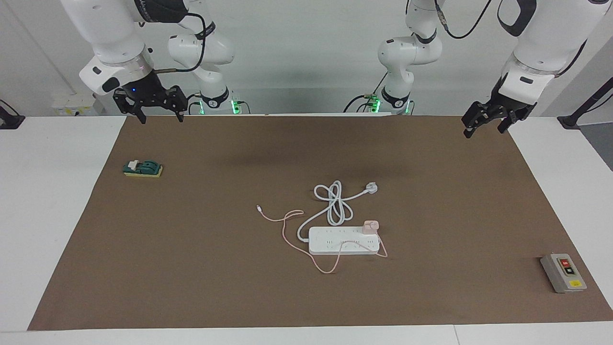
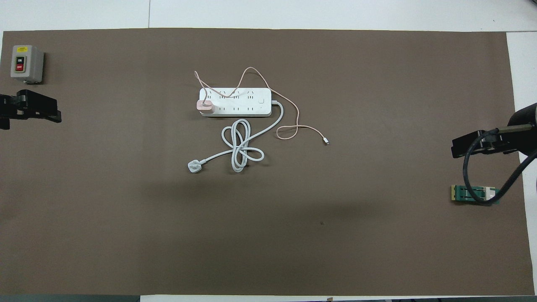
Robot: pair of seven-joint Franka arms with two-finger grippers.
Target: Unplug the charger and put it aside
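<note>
Facing view. Charger sits plugged into the power strip, at the strip's end toward the left arm's end of the table, on the edge nearer the robots. Its thin pink cable drapes across the strip's top, loops on the brown mat on the side farther from the robots, and ends in a small connector toward the right arm's end. The strip's thick white cord lies coiled nearer the robots, ending in a white plug.

Left gripper hangs raised over the mat's corner at the left arm's end, fingers spread apart and holding nothing; the charger is well apart from it. Right gripper hangs raised over the mat's edge at the right arm's end, fingers spread wide, also holding nothing and well apart from the charger. A green block lies on the mat below it. A grey switch box rests at the left arm's end, farther from the robots.

Overhead view. Charger stands on the strip near mid-table. Left gripper shows at one side edge, just beside the switch box; right gripper shows at the other edge, near the green block. Both are well clear of the charger.
</note>
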